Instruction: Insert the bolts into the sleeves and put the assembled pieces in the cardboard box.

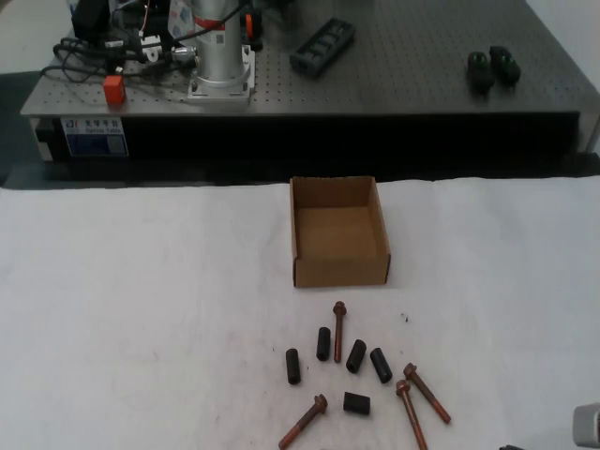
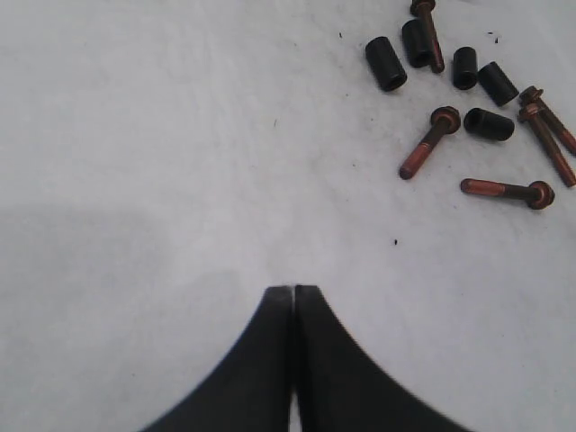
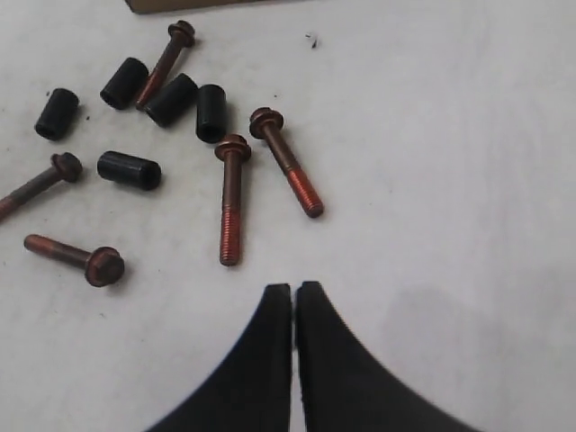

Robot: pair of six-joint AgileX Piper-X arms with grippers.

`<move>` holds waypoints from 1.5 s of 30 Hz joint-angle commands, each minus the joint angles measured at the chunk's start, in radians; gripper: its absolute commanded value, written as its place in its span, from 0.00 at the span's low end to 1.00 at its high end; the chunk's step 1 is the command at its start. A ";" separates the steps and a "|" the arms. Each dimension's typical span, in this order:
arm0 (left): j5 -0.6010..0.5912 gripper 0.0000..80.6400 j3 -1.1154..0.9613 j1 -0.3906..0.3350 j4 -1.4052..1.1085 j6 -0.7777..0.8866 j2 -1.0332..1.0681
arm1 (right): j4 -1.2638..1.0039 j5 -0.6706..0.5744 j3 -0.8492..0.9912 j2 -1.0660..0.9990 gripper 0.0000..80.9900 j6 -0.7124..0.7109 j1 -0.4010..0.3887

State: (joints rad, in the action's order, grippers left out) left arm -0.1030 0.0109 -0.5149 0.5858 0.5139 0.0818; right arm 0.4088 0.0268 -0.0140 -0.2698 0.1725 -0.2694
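An open, empty cardboard box (image 1: 337, 246) stands in the middle of the white cloth. In front of it lie several copper-coloured bolts (image 1: 338, 330) and several short black sleeves (image 1: 355, 355), all loose and separate. My left gripper (image 2: 293, 290) hovers shut over bare cloth, well away from the bolts (image 2: 428, 142) and sleeves (image 2: 385, 63). My right gripper (image 3: 293, 288) is shut too, with nothing in it. It is close to two bolts lying side by side (image 3: 231, 198), and the sleeves (image 3: 129, 169) lie beyond them. An edge of the box (image 3: 180, 4) shows farther off.
Behind the cloth (image 1: 141, 309) is a perforated metal bench (image 1: 403, 66) with a metal post (image 1: 220, 47), cables, an orange block (image 1: 113, 88) and black parts (image 1: 322, 45). A grey arm part (image 1: 586, 424) sits at the near right corner. Bare cloth lies left of the pile.
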 commanded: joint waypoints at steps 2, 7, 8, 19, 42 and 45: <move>0.003 0.01 -0.011 0.005 -0.028 0.006 -0.007 | -0.019 -0.009 0.014 0.008 0.01 0.185 0.000; -0.074 0.00 -0.011 0.005 -0.186 0.275 -0.006 | -0.145 -0.176 0.014 0.006 0.01 0.326 0.000; -0.113 0.01 -0.011 0.005 -0.245 0.272 -0.006 | -0.196 -0.225 0.014 0.002 0.05 0.346 0.000; -0.200 0.34 -0.011 0.005 -0.438 0.190 0.072 | -0.121 -0.172 0.253 -0.407 0.30 0.128 0.000; -0.334 0.34 -0.391 0.005 -0.438 -0.172 0.775 | 0.358 0.030 0.970 -1.420 0.30 -0.459 0.000; -0.338 0.34 -0.416 0.005 -0.438 -0.187 0.821 | 0.351 0.030 0.970 -1.438 0.30 -0.464 0.000</move>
State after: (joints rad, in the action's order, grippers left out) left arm -0.4312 -0.3808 -0.5123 0.1582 0.3480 0.8806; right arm 0.7634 0.0573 0.9458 -1.6838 -0.2647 -0.2694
